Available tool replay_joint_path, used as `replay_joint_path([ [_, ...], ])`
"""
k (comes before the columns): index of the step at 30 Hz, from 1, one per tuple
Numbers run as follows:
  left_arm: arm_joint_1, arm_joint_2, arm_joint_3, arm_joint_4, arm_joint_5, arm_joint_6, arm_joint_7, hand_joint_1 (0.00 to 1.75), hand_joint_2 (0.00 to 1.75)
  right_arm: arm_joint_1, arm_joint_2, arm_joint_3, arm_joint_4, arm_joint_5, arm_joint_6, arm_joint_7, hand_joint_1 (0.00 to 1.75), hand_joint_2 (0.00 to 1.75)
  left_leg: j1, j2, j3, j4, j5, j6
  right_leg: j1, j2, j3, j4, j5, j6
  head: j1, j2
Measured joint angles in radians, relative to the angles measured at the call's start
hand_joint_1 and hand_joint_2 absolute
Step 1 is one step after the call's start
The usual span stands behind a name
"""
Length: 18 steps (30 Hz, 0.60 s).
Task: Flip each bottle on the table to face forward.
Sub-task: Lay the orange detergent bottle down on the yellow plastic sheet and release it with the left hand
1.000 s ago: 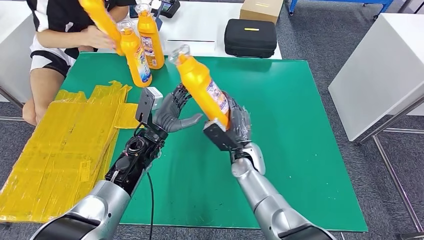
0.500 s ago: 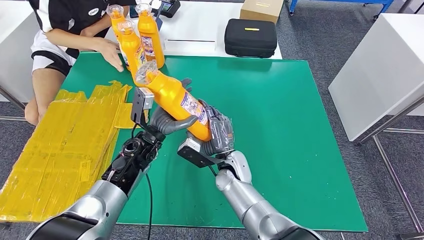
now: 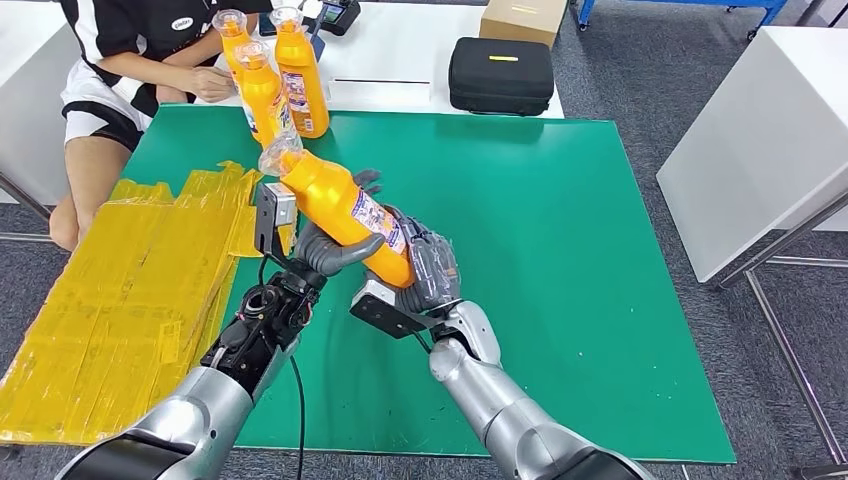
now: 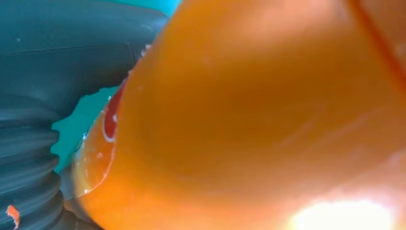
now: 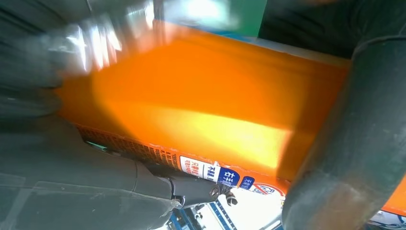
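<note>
1. Right hand [image 3: 425, 272] has its fingers wrapped around the base end of the orange bottle [image 3: 345, 205]. The bottle is off the tabletop [image 3: 560, 240], tilted steeply, cap end pointing to about 10 o'clock.
2. Left hand [image 3: 335, 240] sits just at 9 o'clock of the right, thumb curled over the bottle's mid-body, fingers behind it. Touching for sure; left wrist view is too close to show how firm the hold is.
3. Looks like a hand-to-hand regrasp to turn the label round.
4. Risk: smooth plastic body, two partial holds. If the right hand lets go before the left has closed fully, the bottle slips and drops onto the green mat.
5. Risk: cap end swings toward 11 o'clock, where three standing bottles [image 3: 285, 75] are grouped at the far edge. A wide rotation could knock them.
6. A person's hand [image 3: 210, 83] is at those bottles, so that's also inside the swing zone.
7. Yellow sheets [image 3: 130, 270] at 9 o'clock: out of the way.
</note>
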<state>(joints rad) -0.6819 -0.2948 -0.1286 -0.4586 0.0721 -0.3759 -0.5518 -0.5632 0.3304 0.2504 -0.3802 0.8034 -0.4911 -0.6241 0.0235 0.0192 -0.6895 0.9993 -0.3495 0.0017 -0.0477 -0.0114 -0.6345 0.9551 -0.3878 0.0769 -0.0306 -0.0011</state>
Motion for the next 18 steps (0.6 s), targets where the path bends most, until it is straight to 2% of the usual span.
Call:
replay_joint_path([
  [12,0.02,0.0,0.012,0.0,0.057,0.072,-0.038,1.75,1.75,-0.002,0.0,0.01,0.011,-0.075,0.028,-0.036,1.75,1.75,0.0,0.0,0.0,0.0,0.0,0.0,0.0,0.0,0.0,0.0,0.0,0.0,0.0,0.0],
  [13,0.02,0.0,0.011,0.0,0.06,0.075,-0.039,1.75,1.75,-0.002,0.0,0.01,0.011,-0.084,0.027,-0.039,1.7,1.75,0.0,0.0,0.0,0.0,0.0,0.0,0.0,0.0,0.0,0.0,0.0,0.0,0.0,0.0],
  [17,0.016,-0.001,-0.001,0.0,0.059,0.094,-0.052,1.75,1.75,0.007,-0.004,0.022,0.002,-0.155,0.027,-0.05,0.0,1.75,0.0,0.0,0.0,0.0,0.0,0.0,0.0,0.0,0.0,0.0,0.0,0.0,0.0,0.0],
  [18,0.013,-0.002,-0.005,-0.001,0.048,0.119,-0.062,1.75,1.75,0.013,-0.007,0.03,-0.007,-0.191,0.027,-0.054,0.0,1.75,0.0,0.0,0.0,0.0,0.0,0.0,0.0,0.0,0.0,0.0,0.0,0.0,0.0,0.0],
])
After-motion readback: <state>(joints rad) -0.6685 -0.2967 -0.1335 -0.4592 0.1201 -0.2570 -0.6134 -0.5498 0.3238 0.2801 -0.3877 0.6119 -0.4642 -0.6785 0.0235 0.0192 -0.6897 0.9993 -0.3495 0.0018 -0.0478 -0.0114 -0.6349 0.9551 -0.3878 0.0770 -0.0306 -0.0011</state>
